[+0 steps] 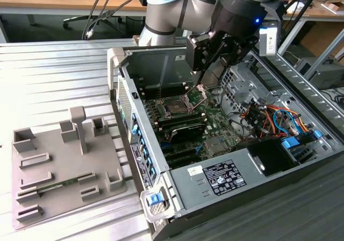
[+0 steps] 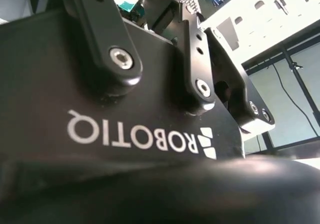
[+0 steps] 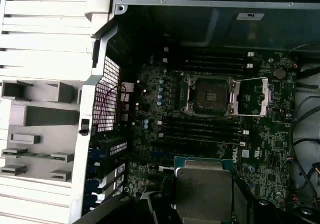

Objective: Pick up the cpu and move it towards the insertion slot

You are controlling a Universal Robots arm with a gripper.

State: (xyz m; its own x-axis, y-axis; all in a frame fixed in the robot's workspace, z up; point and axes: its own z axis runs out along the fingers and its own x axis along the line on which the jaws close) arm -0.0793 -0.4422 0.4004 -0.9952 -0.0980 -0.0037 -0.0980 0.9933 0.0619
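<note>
Holding the gripper (image 3: 204,205) over the open computer case (image 1: 134,139), clamping the cpu (image 3: 202,186) by two opposite edges and showing its silvery lid to the first wrist view. Gripping at the edges, probably, to be sparing the contact side and leaving the chip free for seating. Hanging above the motherboard (image 3: 150,99), short of the insertion slot (image 3: 209,95), with long black memory slots (image 3: 200,129) between. Standing open there, hinged bracket (image 3: 252,97) swung aside, exposing a dark, vacant centre. Lying on its side on the ribbed bench (image 1: 54,74), presumably for giving access from above, and housing the board, bundled cables (image 1: 269,117) and a labelled grey box (image 1: 226,176). Sharing the bench with a grey fixture tray (image 1: 51,209), apparently cradling a thin green stick (image 1: 59,184) in one groove.
</note>
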